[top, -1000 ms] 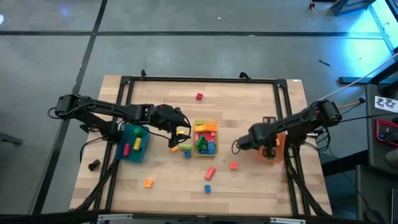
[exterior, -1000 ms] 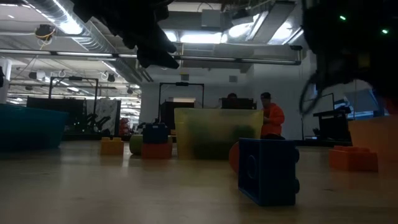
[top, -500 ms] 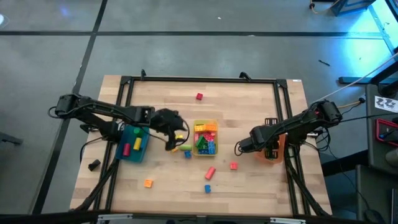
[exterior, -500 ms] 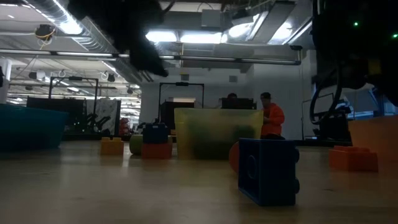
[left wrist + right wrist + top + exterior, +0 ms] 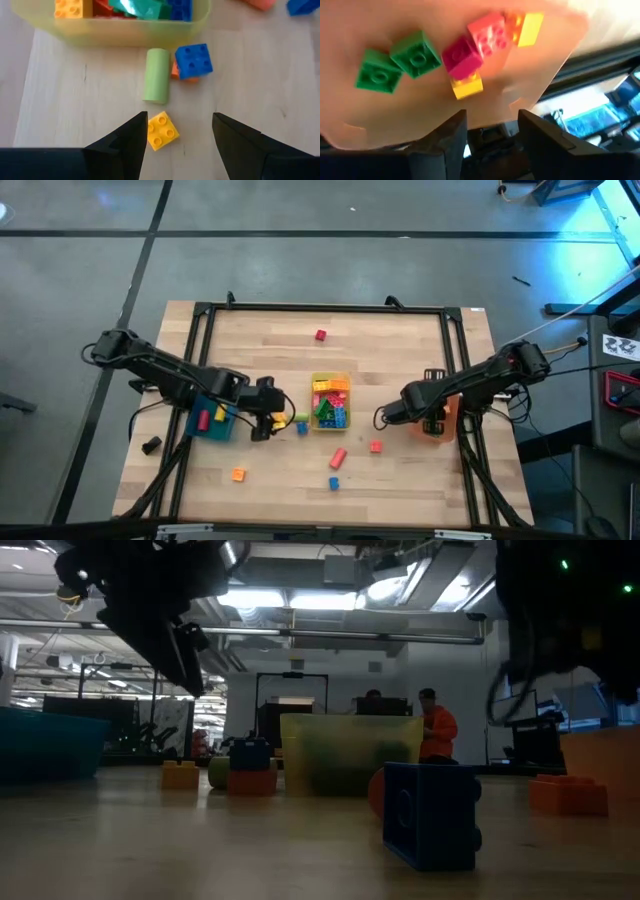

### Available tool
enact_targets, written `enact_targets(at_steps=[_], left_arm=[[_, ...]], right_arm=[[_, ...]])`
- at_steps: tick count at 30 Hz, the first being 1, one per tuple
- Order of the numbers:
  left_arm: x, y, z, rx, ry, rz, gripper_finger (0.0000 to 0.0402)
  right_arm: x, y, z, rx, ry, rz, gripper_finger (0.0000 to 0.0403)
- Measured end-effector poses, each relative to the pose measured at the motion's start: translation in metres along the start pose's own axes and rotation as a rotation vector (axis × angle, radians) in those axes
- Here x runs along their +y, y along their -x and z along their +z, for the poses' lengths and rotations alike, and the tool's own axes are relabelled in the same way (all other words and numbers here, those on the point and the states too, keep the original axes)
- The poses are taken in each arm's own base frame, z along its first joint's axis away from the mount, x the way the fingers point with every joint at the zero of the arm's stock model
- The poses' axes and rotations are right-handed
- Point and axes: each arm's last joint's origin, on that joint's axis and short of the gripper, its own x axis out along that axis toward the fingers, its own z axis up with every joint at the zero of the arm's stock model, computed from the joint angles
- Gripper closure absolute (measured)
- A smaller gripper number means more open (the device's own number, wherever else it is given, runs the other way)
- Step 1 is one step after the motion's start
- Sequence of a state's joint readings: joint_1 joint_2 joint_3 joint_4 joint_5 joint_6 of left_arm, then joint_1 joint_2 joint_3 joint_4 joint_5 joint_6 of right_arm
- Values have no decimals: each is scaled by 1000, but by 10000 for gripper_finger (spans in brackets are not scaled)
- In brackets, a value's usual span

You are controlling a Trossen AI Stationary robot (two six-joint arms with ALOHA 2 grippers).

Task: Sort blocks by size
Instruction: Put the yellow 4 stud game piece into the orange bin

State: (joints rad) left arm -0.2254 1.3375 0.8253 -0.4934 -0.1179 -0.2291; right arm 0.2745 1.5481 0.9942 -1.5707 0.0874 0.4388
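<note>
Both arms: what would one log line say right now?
left gripper: open above yellow block | right gripper: open over orange bin | nothing held

Three bins [image 5: 331,384] on the table, about ten loose blocks [image 5: 320,335] around them.

Since a second ago the left gripper [image 5: 266,423] has drawn back from beside the yellow bin [image 5: 345,379] toward seven o'clock, near the blue bin's [image 5: 226,427] corner; its fingers [image 5: 131,145] stand apart by a yellow block [image 5: 161,131]. The right gripper [image 5: 439,401] swung slightly out and back, parting its fingers [image 5: 451,136] over the orange bin [image 5: 395,107].
</note>
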Motion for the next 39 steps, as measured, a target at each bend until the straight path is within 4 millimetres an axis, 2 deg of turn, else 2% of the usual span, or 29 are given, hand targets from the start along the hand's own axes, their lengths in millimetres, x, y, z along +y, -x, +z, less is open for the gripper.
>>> enact_targets(at_steps=[5, 14, 19, 25, 39], left_arm=[[-4, -16, -4, 62, 50, 21, 196], [-6, -41, -10, 149, 135, 53, 196], [-5, -44, -11, 143, 171, 106, 196], [-4, -49, -12, 146, 244, 130, 196], [-6, -76, -21, 220, 295, 172, 196]], right_arm=[[-8, 27, -4, -167, -18, -25, 224], [-32, 67, -32, -538, -107, -117, 223], [-40, 78, -46, -711, -124, -75, 223], [-44, 86, -51, -840, -117, -31, 223], [-39, 104, -38, -1053, 83, -79, 223]])
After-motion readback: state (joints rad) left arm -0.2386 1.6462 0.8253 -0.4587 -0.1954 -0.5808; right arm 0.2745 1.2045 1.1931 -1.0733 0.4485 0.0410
